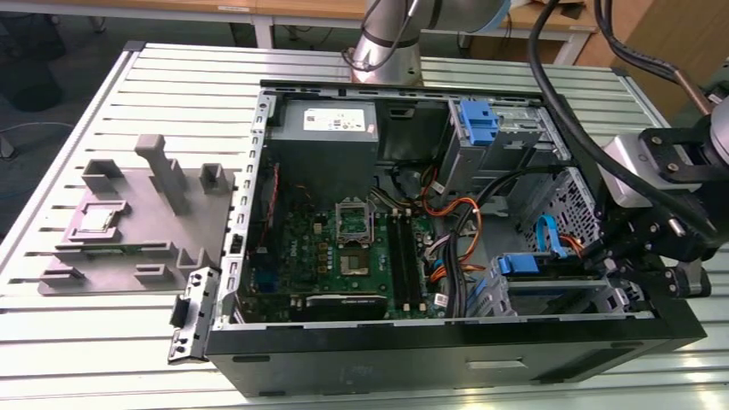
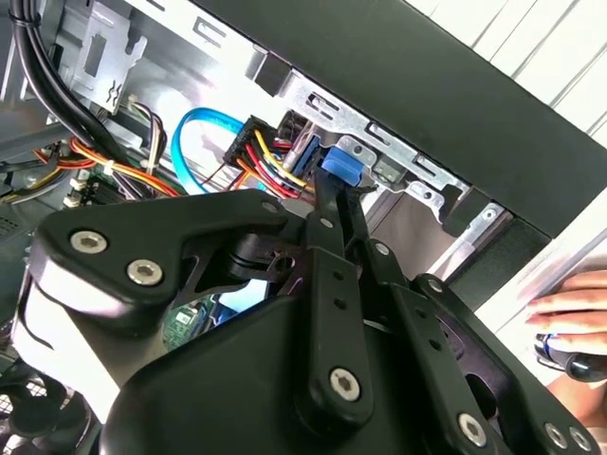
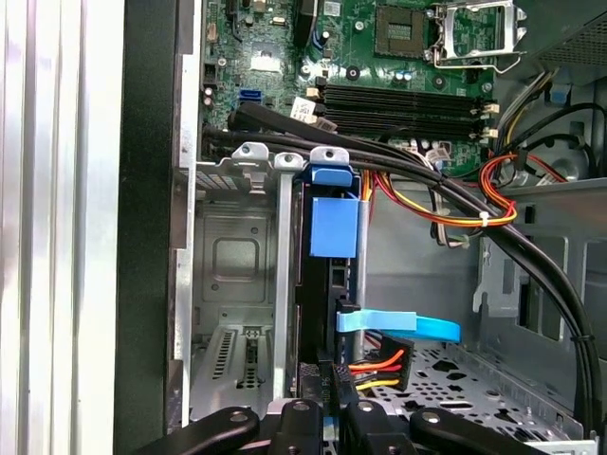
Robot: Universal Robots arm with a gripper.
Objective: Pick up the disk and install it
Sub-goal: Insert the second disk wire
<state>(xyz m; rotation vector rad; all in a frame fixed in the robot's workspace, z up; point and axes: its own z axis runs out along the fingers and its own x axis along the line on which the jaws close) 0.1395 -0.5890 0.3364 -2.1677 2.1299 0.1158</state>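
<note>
blue carrier rails mark the disk (image 3: 327, 284), standing on edge in the drive bay (image 3: 237, 275) at the front corner of the open computer case (image 1: 456, 346) on the slatted table (image 1: 137, 342). hand (image 3: 327, 417) sits at the disk's right end beside the cables; fingers look closed about that end, though contact is unclear. judged rigid, fairly heavy, shock-sensitive; grip the rails, not the label.
</note>
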